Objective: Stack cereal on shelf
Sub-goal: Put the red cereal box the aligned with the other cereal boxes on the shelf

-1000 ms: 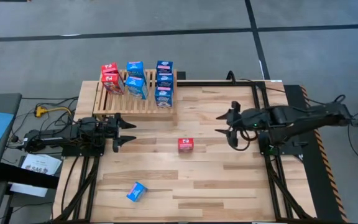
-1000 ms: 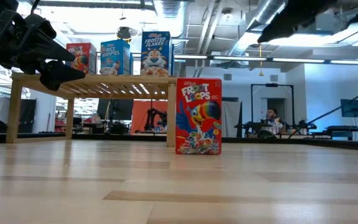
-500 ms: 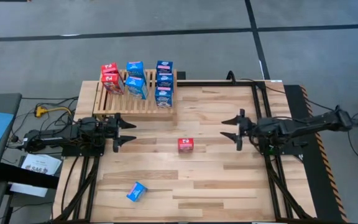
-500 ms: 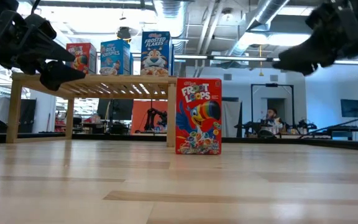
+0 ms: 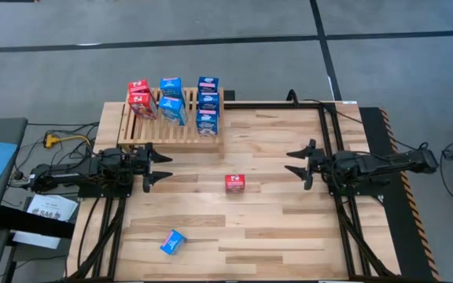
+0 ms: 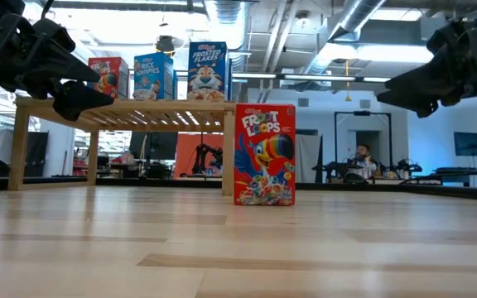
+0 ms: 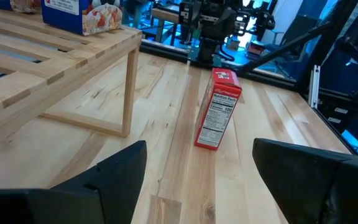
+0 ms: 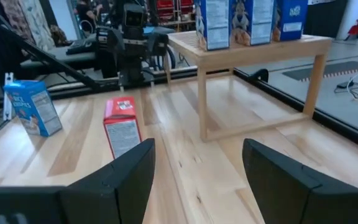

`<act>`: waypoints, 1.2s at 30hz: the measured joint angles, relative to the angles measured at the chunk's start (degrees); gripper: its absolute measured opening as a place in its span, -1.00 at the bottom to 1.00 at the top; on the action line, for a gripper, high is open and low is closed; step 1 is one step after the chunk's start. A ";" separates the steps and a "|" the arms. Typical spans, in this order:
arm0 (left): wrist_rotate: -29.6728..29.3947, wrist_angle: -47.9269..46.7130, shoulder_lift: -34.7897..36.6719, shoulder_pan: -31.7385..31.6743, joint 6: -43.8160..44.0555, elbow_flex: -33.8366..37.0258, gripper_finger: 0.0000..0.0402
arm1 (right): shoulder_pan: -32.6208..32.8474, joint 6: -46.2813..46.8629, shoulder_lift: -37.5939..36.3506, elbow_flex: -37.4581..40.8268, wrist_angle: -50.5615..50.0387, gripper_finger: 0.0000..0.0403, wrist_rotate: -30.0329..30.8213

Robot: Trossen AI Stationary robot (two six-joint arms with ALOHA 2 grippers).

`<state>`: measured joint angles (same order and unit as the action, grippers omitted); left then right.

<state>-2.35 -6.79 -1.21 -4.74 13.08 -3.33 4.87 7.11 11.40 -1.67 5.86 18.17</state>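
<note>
A red cereal box stands upright on its bottom in the middle of the table, also the red cereal box. A blue cereal box stands near the near edge, also. Several red and blue boxes stand on the slatted wooden shelf at the far left. My left gripper hangs open left of the red box. My right gripper hangs open to the box's right, pointing at it. Neither touches anything.
The shelf's leg stands just beside the left gripper's line to the red box. Bare planks lie between the red box and the near edge. Black frame rails run along the table's right side.
My right gripper has swung away from the shelf toward the table's right and near side, coming down lower and levelling out until it points at the red box. Its fingers have stayed open. The left arm and all boxes have kept still.
</note>
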 joint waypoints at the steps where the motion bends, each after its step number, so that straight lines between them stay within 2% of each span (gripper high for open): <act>1: 0.01 0.00 0.00 0.00 0.00 -0.02 0.41 | -0.22 -0.01 -0.59 0.74 0.37 0.32 0.00; 16: 0.02 0.02 0.00 -0.01 0.00 -0.02 0.41 | -2.77 3.79 -2.08 1.23 -1.58 0.32 -0.12; 36: -1.33 0.75 0.02 0.03 0.05 0.04 0.41 | -2.76 6.37 -2.05 1.34 -2.38 0.32 -0.24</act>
<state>-3.67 -6.03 -1.19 -4.71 13.14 -3.29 2.11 13.48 9.34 -0.34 3.49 17.93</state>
